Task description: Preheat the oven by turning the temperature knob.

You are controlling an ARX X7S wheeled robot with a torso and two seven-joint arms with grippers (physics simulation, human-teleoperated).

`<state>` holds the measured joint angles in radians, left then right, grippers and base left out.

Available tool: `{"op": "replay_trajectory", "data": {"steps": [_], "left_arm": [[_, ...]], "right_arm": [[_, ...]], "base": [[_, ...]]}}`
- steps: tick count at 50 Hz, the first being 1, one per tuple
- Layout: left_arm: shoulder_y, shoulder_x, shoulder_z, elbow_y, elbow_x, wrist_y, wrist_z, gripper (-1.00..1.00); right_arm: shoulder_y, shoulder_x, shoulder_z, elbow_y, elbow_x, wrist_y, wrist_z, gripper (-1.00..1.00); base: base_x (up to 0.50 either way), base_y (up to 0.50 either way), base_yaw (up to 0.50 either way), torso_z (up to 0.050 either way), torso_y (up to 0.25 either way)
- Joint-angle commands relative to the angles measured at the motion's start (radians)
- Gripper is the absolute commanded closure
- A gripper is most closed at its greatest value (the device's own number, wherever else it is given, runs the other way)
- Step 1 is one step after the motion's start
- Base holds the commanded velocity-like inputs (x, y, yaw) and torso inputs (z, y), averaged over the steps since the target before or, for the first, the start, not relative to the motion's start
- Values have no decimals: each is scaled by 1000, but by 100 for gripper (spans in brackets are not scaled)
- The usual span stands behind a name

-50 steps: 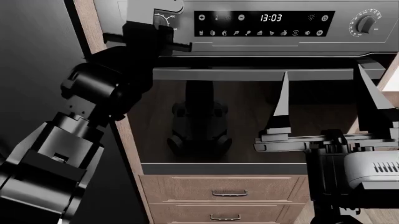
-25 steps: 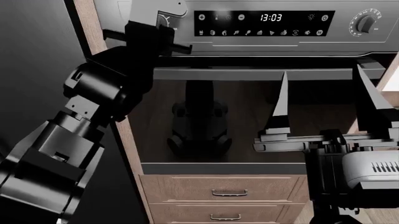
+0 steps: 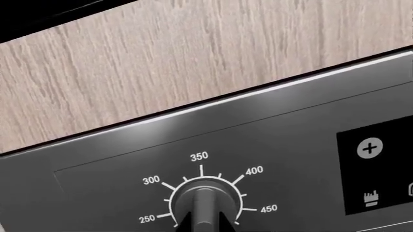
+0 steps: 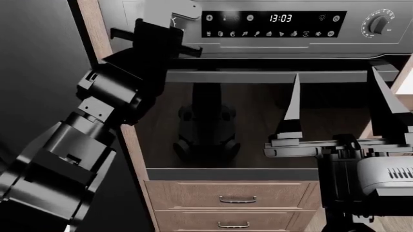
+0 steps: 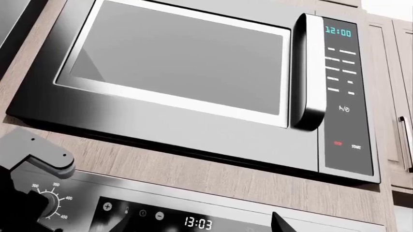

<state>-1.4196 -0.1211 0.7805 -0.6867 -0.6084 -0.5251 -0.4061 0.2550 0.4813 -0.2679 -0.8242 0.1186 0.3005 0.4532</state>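
1. The oven (image 4: pixel 271 121) is a wide stainless-steel unit set in wooden cabinets, with a dark glass door that mirrors the robot and a long steel bar handle (image 4: pixel 271 76) across its top edge.
2. Its control panel carries a black display (image 4: pixel 274 24) reading 13:03 with a row of small white icons, and one round knob at each end.
3. The temperature knob (image 3: pixel 203 208) sits at the panel's left end. It is small, round and dark steel, with a raised bar ridge, and it is ringed by white numerals: 250, 300, 350, 400, 450.
4. In the head view, that knob is mostly hidden behind the left gripper (image 4: pixel 169 26), which is raised right up against it.
5. I cannot tell how the left jaws stand; in the left wrist view only dark tips show at either side of the knob's base.
6. The second knob (image 4: pixel 379 24), ringed by fine white ticks, is at the panel's right end.
7. The right gripper (image 4: pixel 335 96) is held in front of the oven door, fingers pointing up, jaws spread wide and holding nothing.
8. A microwave (image 5: pixel 193 82) is mounted above the oven; its clock shows 12:00.
9. Wooden drawers (image 4: pixel 235 198) lie below the oven door.
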Motion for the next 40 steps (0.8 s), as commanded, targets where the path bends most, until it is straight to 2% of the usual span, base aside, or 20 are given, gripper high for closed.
{"op": "replay_trajectory", "data": {"steps": [1,5,20,40], "left_arm": [[-27,-11,1,-55,58,31,56,100],[-26,-12,59,-49,117,35,37,100],[-24,-19,101,-41,152,36,30,100],[-12,-29,217,-16,242,10,26,100]], "right_arm": [[0,0,0,-9,-1,2,1,-100],[1,1,-2,-7,-1,1,2,-100],[0,4,-2,-8,0,-1,4,-100],[2,6,-4,-10,1,0,8,-100]], "base": [[29,-4,-14,0,0],[28,-3,-13,0,0],[5,0,-2,1,0],[0,0,0,0,0]]}}
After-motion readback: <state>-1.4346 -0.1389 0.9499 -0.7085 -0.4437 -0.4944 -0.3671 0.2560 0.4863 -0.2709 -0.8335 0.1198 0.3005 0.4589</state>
